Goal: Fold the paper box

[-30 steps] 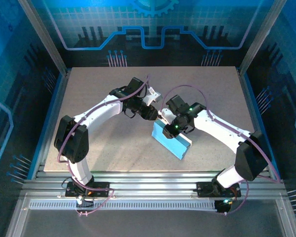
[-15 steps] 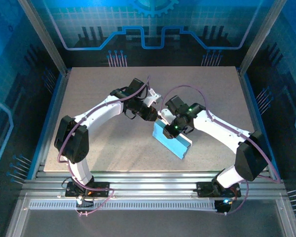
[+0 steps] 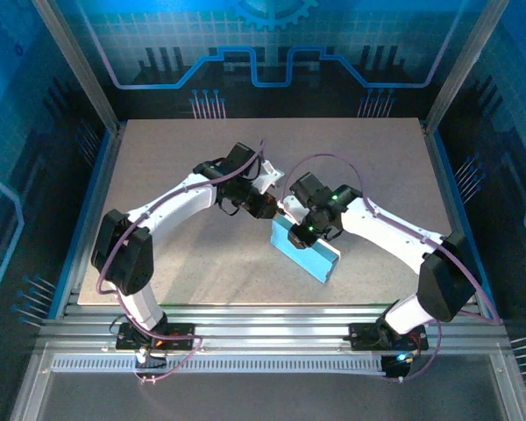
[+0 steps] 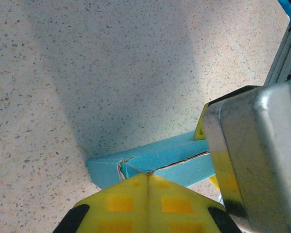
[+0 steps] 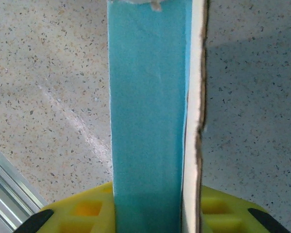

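Light blue paper box [image 3: 309, 254] on speckled table [image 3: 368, 158] – right gripper [image 5: 153, 191] pinching it across narrow width; left gripper [image 4: 148, 175] pressed together, tips at box end.

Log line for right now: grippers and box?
left gripper: shut, tips at paper box end | right gripper: shut on paper box

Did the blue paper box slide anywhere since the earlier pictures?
No. The paper box keeps the same spot relative to the table's near edge, with the right pincer shut on it.
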